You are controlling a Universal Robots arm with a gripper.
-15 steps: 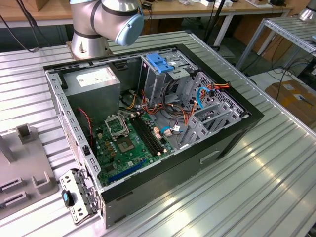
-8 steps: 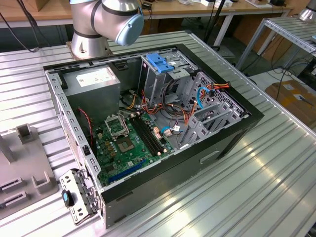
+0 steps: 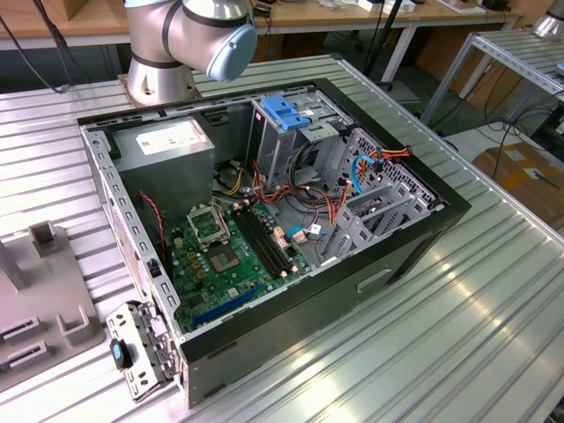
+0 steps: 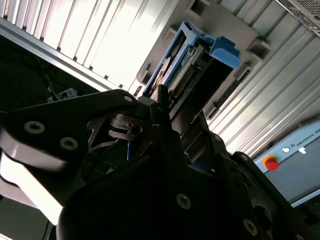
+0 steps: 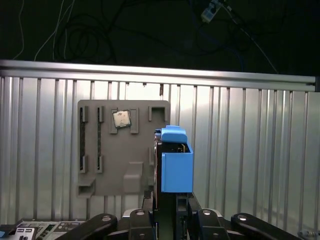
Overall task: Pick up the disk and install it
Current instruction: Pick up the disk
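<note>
My gripper (image 5: 168,202) is shut on the disk (image 5: 176,162), which stands on edge between the black fingers. The disk is edged by a bright blue carrier frame. In the second wrist view the disk (image 4: 197,57) reaches out from the gripper (image 4: 161,107), with its connector edge and blue frame showing. In both wrist views it sits in front of the grey holder tray (image 5: 110,165). The open computer case (image 3: 423,233) lies on the ribbed metal table, with a grey drive cage (image 3: 280,141) topped by a blue latch (image 3: 286,110).
A small processor chip (image 5: 121,118) lies in the holder tray, whose corner (image 3: 53,304) shows at the exterior view's left. The arm's base (image 3: 163,75) stands behind the case. A pendant with a red button (image 4: 270,163) lies on the table. The table's edge rail (image 5: 160,71) runs beyond the tray.
</note>
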